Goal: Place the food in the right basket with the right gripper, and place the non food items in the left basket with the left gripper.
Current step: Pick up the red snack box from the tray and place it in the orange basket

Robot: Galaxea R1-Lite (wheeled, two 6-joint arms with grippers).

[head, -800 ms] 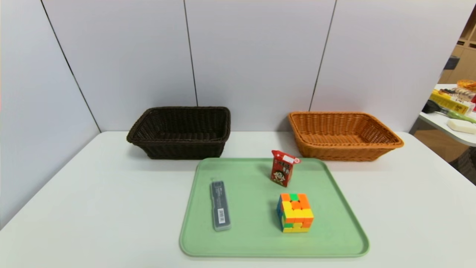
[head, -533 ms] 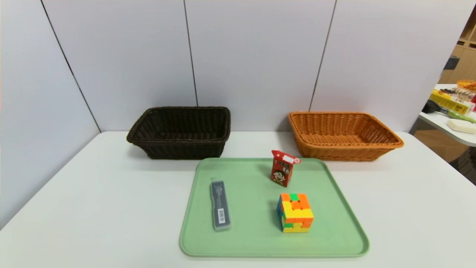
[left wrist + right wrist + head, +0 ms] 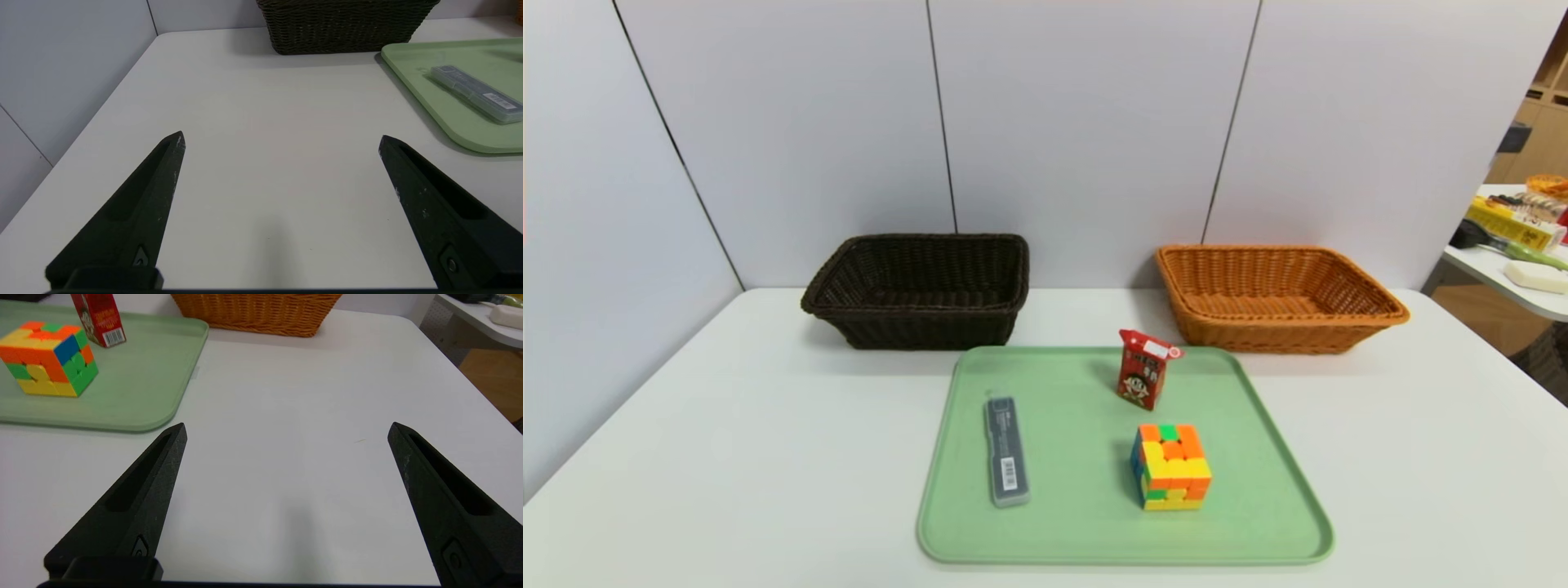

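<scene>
Nothing has moved since the earlier frames: the things on the tray lie just as they did, and neither of our arms has come into the head view.

In front of us a green tray [image 3: 1094, 531] sits on the white table [image 3: 727, 457]. Three things rest on it. A red carton [image 3: 1144, 369] stands upright near the tray's far edge, right of its middle. Nearer to us, almost in line with the carton, sits a colourful puzzle cube [image 3: 1170, 466], apart from the carton. On the tray's left part lies a slim grey case [image 3: 1006, 450], flat, with its long side running away from us and a barcode label near its close end.

Behind the tray, by the wall, stand two wicker baskets. The dark brown basket [image 3: 915, 322] is on the left and the orange basket [image 3: 1274, 331] on the right, well apart from each other. The carton is near the orange basket's front left corner but still on the tray.

Our left gripper [image 3: 282, 139] hangs over bare table to the left of the tray, its two black fingers spread wide with nothing between them. The grey case and the dark basket show ahead of it. Our right gripper [image 3: 288, 428] hangs over bare table to the right of the tray, fingers likewise spread wide and holding nothing, with the cube, the carton and the orange basket ahead.

At the far right a second table [image 3: 1511, 278] carries assorted items.
</scene>
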